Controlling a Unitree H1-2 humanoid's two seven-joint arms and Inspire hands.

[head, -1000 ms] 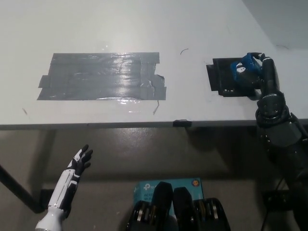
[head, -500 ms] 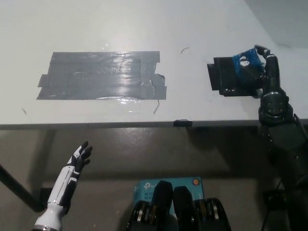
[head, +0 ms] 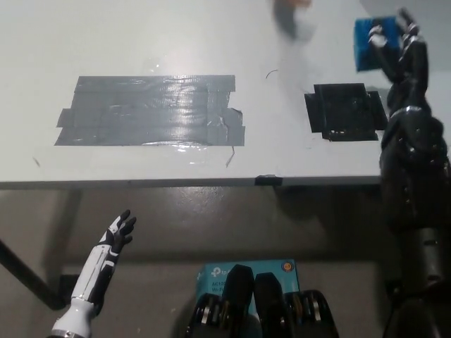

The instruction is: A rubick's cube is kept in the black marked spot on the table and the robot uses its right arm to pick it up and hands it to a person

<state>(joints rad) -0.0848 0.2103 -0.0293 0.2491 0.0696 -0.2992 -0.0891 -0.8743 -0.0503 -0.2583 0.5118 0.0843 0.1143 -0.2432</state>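
Cube held up in the black right hand, clear of its marked spot.

The right hand point(head: 402, 42) is raised near the top right corner, its fingers point(head: 409, 24) wrapped around the blue cube point(head: 368, 44), which sits above the white counter point(head: 176, 42) and beyond the black marked square point(head: 345, 113). A blurred hand of a person point(head: 292, 17) shows at the top edge, to the picture-left of the cube and apart from it. A wide patch of grey tape point(head: 151, 110) lies on the counter's left half. The white left hand point(head: 116, 236) rests low at the lower left, below the counter's edge, fingers spread and holding nothing.
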